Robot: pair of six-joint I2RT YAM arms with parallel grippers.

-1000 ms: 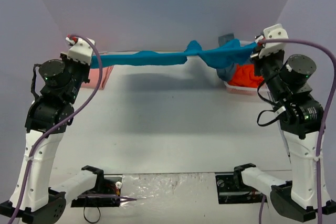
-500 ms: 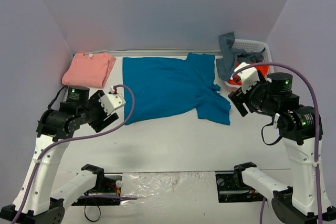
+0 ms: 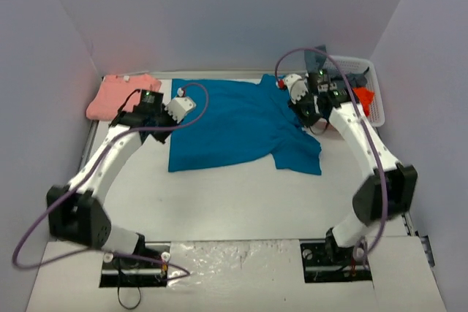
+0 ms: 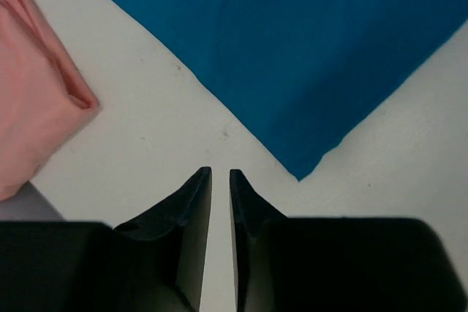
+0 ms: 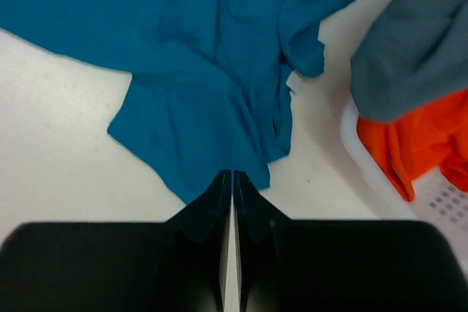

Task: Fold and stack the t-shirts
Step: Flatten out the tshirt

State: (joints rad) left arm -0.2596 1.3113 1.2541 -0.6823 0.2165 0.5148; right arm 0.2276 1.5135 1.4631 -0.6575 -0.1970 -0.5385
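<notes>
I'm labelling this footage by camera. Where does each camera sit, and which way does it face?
Top external: above and behind the bases, looking down at the table; the left arm and right arm show, reaching to the teal shirt.
Left wrist: on the left arm, looking down past the left gripper at the teal shirt's corner and the pink shirt.
Right wrist: on the right arm, looking down past the right gripper at the teal shirt's crumpled side, the basket, grey shirt and orange shirt.
Shared: all three show the teal shirt.

The white table [image 3: 241, 195] bears a spread teal-blue t-shirt [image 3: 227, 126] at twelve o'clock, a salmon-pink t-shirt [image 3: 121, 93] at ten, a basket [image 3: 374, 96] at two.
</notes>
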